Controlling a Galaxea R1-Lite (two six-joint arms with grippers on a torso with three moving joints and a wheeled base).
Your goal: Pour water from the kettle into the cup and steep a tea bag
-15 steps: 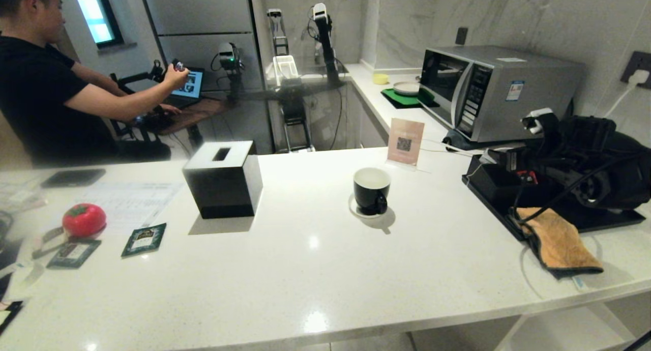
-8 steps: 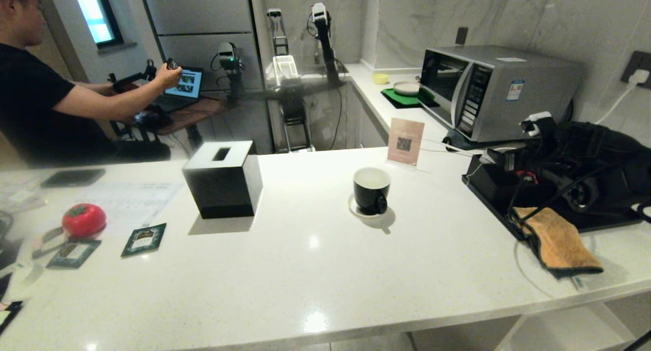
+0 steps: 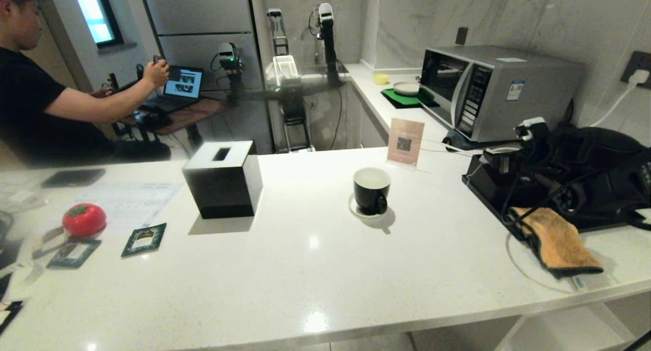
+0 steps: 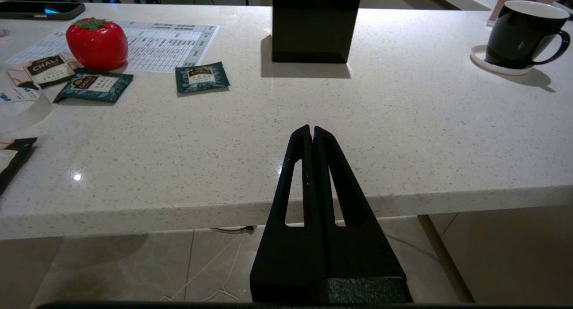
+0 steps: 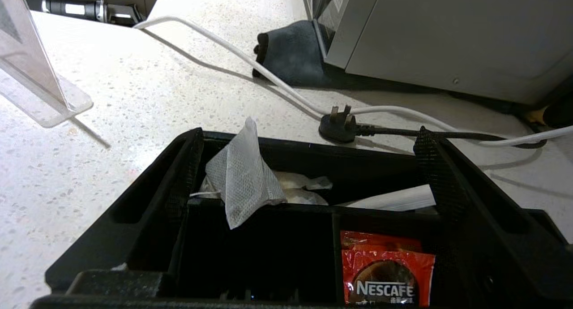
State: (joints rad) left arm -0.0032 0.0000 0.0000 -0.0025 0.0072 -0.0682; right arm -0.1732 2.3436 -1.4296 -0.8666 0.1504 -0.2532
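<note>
Progress check: early days, nothing poured or steeped as far as the views show. Small black mug w/ white inside [image 3: 371, 189] is sitting upright on its little white saucer [image 3: 356, 209], mid white speckled tabletop [image 3: 315, 280], well apart from both arms. Can't tell if there's any water in it; no tea bag string is hanging over the rim.

Right gripper [image 5: 309, 159] is hovering over a black compartmented organiser box [image 5: 367, 165] at the right end of the tabletop, near the silver microwave [image 3: 488, 89]. Its fingers [image 5: 186, 174] are standing spread wide, one either side of the box's contents, pinching nothing. Between them a white mesh pyramid tea bag [image 5: 241, 183] is leaning up out of the far compartment; a red instant-coffee sachet [image 5: 387, 268] is lying in the nearer one. Judging by that, the tea-bag pick is the step in hand.

Left gripper [image 4: 312, 132] is held up high, off the near edge of the tabletop, fingers pressed together, empty.

Kettle: can't make it out in any view; the right arm is blocking much of that corner.

Left to do, imo: grab the bag, find and tip the kettle into the mug, then dunk the bag. So basically everything.
</note>
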